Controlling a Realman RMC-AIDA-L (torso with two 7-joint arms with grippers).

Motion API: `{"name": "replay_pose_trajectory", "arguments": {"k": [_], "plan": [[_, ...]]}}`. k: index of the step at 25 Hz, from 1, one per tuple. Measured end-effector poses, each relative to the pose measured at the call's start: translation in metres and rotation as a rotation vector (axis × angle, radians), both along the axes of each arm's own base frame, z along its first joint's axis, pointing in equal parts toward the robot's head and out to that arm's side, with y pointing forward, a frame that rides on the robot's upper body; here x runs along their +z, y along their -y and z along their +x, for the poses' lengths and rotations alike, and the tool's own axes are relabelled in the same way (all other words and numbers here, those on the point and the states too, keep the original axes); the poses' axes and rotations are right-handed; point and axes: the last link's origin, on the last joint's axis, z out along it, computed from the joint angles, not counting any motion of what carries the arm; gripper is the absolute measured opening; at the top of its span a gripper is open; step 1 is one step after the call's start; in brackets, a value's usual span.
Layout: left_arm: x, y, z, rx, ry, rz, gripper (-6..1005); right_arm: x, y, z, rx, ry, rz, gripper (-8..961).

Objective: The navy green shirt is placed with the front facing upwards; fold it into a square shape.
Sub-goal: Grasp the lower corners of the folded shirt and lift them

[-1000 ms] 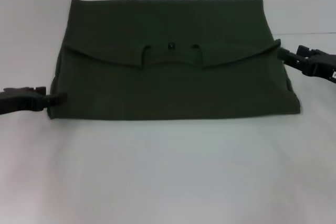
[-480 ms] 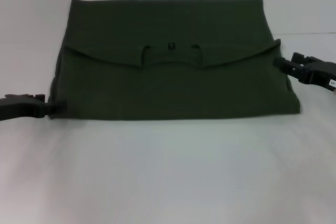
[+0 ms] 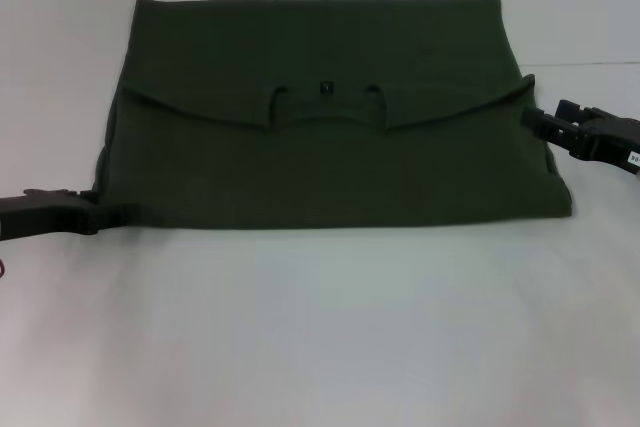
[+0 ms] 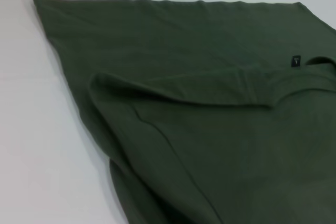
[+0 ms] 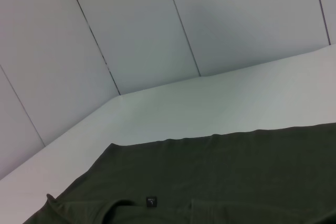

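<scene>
So the dark green shirt (image 3: 335,112) lies flat on the white table (image 3: 320,327), already folded into a wide band, long axis running left to right. The left gripper (image 3: 118,214) sits right at the near left corner, the right gripper (image 3: 530,118) hovering near the right edge farther back. The right one isn't pinching cloth; can't tell if the left one is. Each arm has its own end, so folding across looks next.

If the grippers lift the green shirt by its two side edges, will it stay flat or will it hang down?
The dark green shirt will probably sag in the middle: it is soft cloth, already folded over with drooping layers. The folds may slip open, as nothing pins them. The left gripper sits at its near left corner, the right gripper hovering near its right edge.
</scene>
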Motion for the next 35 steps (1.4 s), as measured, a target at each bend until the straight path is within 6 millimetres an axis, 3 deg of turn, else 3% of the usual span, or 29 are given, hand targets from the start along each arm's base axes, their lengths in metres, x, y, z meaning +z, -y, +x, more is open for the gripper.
{"name": "replay_pose_trajectory", "arguments": {"k": [14, 28, 35], "plan": [[-0.007, -0.002, 0.002, -0.023, -0.043, -0.020, 571, 0.000, 0.003, 0.004, -0.011, -0.005, -0.001, 716], [-0.009, -0.001, 0.002, -0.028, -0.044, -0.018, 115, 0.003, 0.010, 0.010, -0.020, -0.007, 0.001, 716], [-0.007, -0.001, 0.004, -0.026, -0.009, 0.004, 50, 0.013, 0.024, 0.031, -0.068, 0.036, 0.018, 720]]}}
